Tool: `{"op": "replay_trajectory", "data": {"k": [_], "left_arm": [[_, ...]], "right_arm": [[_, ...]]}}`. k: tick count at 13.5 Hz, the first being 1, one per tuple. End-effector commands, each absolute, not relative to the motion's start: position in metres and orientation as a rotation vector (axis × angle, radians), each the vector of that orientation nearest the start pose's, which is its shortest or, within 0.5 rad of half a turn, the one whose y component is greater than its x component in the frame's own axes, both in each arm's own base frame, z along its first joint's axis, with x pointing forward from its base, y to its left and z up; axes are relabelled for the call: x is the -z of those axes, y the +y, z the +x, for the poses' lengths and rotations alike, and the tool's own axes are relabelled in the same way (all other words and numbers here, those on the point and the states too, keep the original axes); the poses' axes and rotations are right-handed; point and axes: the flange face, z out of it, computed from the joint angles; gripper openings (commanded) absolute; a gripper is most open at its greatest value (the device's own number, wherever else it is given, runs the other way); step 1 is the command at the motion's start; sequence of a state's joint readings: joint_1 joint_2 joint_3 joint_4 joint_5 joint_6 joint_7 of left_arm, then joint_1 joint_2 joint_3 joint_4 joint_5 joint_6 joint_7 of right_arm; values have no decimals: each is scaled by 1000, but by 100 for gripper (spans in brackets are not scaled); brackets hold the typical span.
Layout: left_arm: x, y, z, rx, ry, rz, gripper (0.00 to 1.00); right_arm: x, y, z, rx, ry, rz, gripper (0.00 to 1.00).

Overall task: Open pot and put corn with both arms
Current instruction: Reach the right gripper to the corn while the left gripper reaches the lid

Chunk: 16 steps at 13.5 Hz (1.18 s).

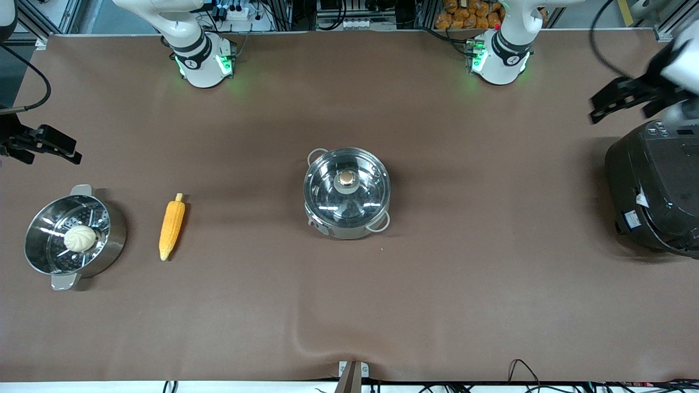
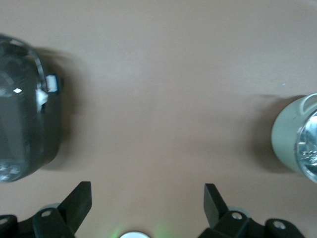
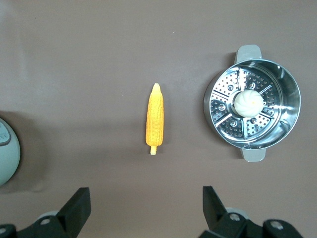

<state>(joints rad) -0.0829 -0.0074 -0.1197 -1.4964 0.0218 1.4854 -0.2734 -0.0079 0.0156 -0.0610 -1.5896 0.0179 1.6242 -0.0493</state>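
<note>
No writing on anything is readable. The corn (image 1: 172, 228) lies flat on the desk (image 1: 437, 273) between the steamer pot (image 1: 112, 240) and the lidded pot (image 1: 347, 192), long axis toward my bases, stub end nearest them. My right end effector (image 3: 146, 208) hovers wide open over it; my left end effector (image 2: 147, 206), also wide, hangs beside the rice cooker (image 1: 655, 191).

Right gripper (image 3: 146, 193) spread wide above table. Taking corn (image 3: 155, 120) tip as twelve: steamer (image 3: 292, 106) holding bun (image 3: 247, 102) at three, pot (image 3: 7, 153) at nine.
</note>
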Motion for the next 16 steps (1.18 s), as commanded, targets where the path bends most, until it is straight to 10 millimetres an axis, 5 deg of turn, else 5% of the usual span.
{"op": "replay_trajectory", "data": {"k": [1, 5, 9, 12, 14, 16], "left_arm": [[-632, -197, 553, 29, -213, -3127, 100], [-591, -325, 558, 71, -551, -3183, 100], [-519, -417, 554, 26, -751, -3169, 100], [-470, -467, 544, -20, -893, -3129, 100], [-447, -491, 537, -27, -1044, -3094, 100], [-420, -507, 533, -50, -1102, -3073, 100]], "right_arm": [[-613, -36, 564, 32, 31, -3112, 100], [-610, -29, 566, 22, 12, -3111, 100], [-588, -26, 575, -45, -7, -3109, 100], [-529, -25, 600, -191, 2, -3113, 100], [-506, -25, 616, -236, 3, -3107, 100], [-458, -24, 630, -352, -3, -3106, 100]]}}
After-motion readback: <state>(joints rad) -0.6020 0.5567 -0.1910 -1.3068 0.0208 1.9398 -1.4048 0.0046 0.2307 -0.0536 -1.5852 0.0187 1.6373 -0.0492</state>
